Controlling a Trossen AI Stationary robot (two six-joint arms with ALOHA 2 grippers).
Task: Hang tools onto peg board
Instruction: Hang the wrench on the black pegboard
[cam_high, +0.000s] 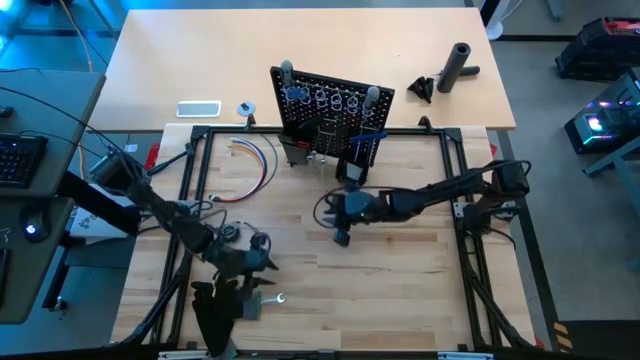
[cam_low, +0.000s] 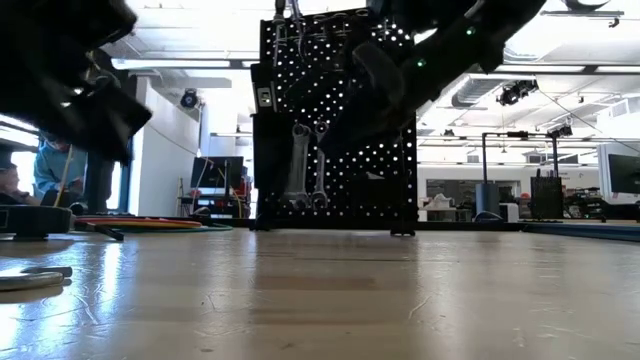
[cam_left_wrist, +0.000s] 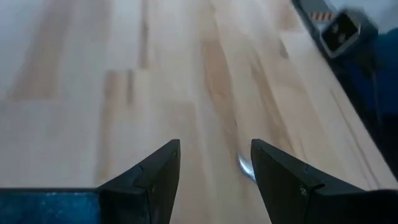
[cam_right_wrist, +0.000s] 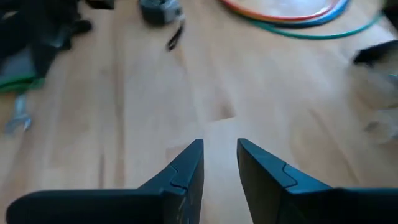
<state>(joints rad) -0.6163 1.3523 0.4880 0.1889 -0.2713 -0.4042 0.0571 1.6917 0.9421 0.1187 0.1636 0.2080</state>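
The black peg board (cam_high: 330, 110) stands upright at the table's far middle; in the low view two silver wrenches (cam_low: 305, 165) hang on the peg board (cam_low: 335, 190). A silver wrench (cam_high: 276, 298) lies flat near the table's near edge, and its end (cam_left_wrist: 245, 167) shows on the wood just ahead of my left gripper's fingers. My left gripper (cam_high: 268, 262) (cam_left_wrist: 214, 171) hovers open above it. A small round tape measure (cam_high: 230, 233) (cam_right_wrist: 158, 11) sits by the left arm. My right gripper (cam_high: 342, 238) (cam_right_wrist: 219, 162) is at the table's middle, empty, with a narrow gap between its fingers.
A bundle of coloured wires (cam_high: 255, 165) (cam_right_wrist: 292, 12) lies left of the board. A black cloth (cam_high: 215, 312) lies at the near edge under the left arm. A black cylinder (cam_high: 458, 65) and a white flat object (cam_high: 198, 108) sit on the far table. Bare wood lies right of centre.
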